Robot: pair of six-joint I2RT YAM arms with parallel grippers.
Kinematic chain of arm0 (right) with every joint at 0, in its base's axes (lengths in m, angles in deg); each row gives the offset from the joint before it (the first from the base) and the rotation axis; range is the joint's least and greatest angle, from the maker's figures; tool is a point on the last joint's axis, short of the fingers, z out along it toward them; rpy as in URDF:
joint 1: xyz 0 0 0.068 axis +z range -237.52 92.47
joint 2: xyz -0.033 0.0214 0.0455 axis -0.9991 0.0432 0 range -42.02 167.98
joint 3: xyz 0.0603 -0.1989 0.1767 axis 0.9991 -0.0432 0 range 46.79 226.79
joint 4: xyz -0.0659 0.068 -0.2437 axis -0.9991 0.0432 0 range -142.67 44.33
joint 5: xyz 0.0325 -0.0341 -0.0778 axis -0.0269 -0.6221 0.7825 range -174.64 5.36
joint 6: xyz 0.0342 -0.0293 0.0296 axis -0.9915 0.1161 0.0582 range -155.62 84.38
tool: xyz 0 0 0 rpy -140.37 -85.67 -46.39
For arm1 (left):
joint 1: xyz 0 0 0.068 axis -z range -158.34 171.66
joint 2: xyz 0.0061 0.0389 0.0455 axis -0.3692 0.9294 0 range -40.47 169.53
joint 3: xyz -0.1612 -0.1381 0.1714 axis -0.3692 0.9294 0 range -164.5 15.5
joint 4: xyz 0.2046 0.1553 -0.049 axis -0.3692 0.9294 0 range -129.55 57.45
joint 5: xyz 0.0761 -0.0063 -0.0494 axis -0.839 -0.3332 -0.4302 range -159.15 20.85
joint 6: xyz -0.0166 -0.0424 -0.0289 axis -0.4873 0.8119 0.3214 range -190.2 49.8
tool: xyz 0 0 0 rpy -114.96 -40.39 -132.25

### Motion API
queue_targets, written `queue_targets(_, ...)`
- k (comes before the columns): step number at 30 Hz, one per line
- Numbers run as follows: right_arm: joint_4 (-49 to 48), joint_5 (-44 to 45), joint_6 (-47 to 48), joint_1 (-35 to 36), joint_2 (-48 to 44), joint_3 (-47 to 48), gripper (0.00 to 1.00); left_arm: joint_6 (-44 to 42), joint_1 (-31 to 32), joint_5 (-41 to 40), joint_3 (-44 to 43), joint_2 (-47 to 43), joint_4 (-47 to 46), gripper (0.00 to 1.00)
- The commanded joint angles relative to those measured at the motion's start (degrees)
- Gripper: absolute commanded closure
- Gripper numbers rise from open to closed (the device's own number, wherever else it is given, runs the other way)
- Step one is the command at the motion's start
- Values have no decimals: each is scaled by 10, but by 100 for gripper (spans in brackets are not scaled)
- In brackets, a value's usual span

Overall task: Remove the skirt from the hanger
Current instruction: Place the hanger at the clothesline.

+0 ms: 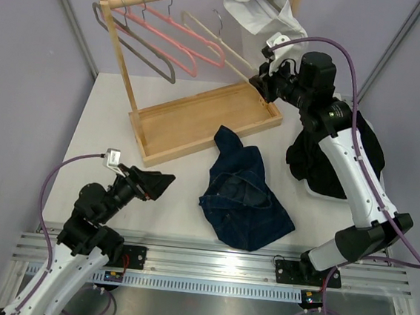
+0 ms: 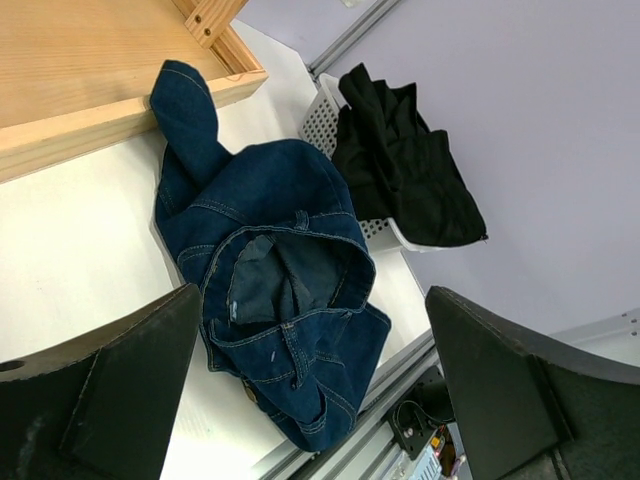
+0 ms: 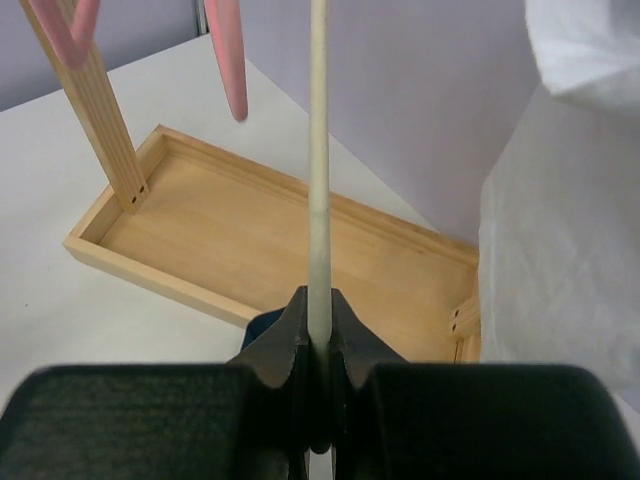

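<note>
R jaws are clamping the cream hanger (image 3: pixel 318 150) bar; L jaws are standing wide apart, empty. Risk: tugging w/ that pinch could be tipping the wooden rack (image 1: pixel 118 52). Denim skirt (image 1: pixel 245 198) is lying crumpled on the bench (image 1: pixel 101 132), just ahead of L jaws, well apart from R jaws.

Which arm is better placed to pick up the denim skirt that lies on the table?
Left. The left gripper is open, near the skirt and facing it. The right gripper is shut on the cream hanger, away at the rack.
</note>
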Motion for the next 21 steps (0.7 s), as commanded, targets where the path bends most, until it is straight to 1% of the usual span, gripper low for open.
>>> queue_targets(1, -22, 39, 26, 23, 19, 64, 100, -8, -2, 30, 6, 10, -28, 1)
queue_targets(7, -45, 70, 34, 55, 43, 93, 100, -15, -3, 38, 3, 15, -30, 1)
queue_targets(11, -35, 82, 35, 75, 74, 154, 100, -24, -3, 41, -3, 11, -16, 1)
queue_targets(16, -13, 93, 35, 82, 145, 235, 100, -33, -3, 43, -11, 4, 1, 1)
queue_targets(17, -7, 92, 35, 82, 167, 264, 100, -34, -3, 43, -11, 2, 8, 1)
queue_targets(19, 2, 91, 37, 82, 183, 293, 100, -38, -2, 41, -14, -7, 16, 1)
queue_targets(21, 4, 87, 38, 82, 200, 302, 100, -41, -2, 39, -15, -16, 27, 1)
